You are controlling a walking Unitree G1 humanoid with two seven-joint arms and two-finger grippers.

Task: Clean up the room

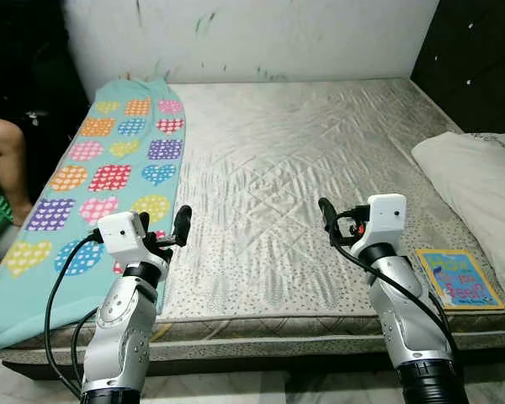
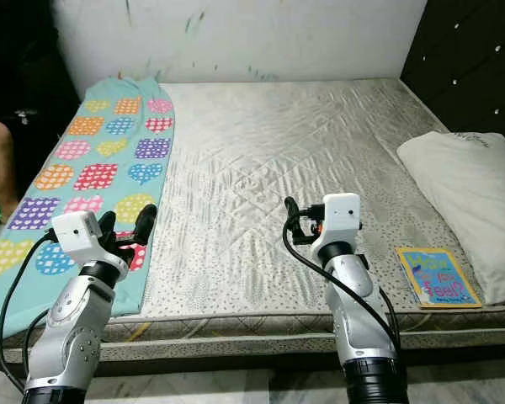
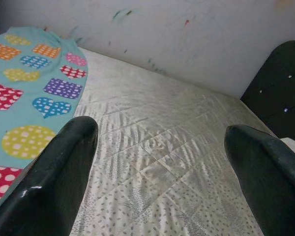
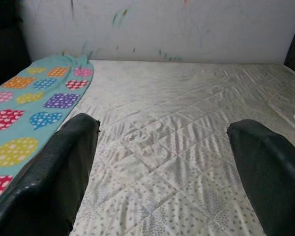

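Bare quilted mattress [image 1: 303, 168] is faced with left gripper [image 1: 162, 229] and right gripper [image 1: 328, 220] raised wide open and empty, presumably readied for the heart-patterned blanket [image 1: 101, 168] along its left side and the picture book [image 1: 459, 278] at its right front corner.

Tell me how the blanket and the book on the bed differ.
The blanket is soft cloth, aqua with coloured dotted hearts and squares; the book is flat and stiff, with a blue and yellow cover. The blanket runs the length of the bed's left side; the book is small, at the near right corner beside the pillow. Both lie flat on the mattress, untouched.
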